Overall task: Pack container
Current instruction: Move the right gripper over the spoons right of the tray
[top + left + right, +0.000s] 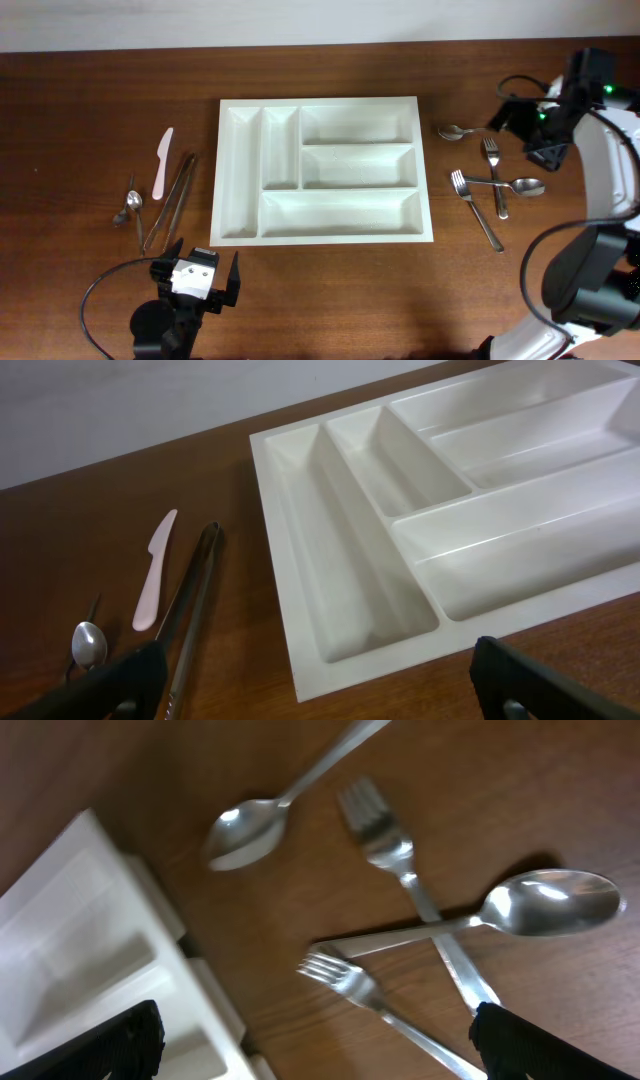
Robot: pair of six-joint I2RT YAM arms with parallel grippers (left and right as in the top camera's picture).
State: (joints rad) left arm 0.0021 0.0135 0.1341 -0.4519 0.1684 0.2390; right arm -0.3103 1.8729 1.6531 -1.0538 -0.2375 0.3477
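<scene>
The white cutlery tray lies mid-table with its compartments empty; it also shows in the left wrist view and the right wrist view. Right of it lie a spoon, a fork, a second spoon crossing that fork, and another fork. My right gripper is open and empty, above this cutlery. My left gripper is open and empty, near the tray's front left corner.
Left of the tray lie a pale plastic knife, metal tongs and a small spoon. The right arm's cables hang at the right edge of the table.
</scene>
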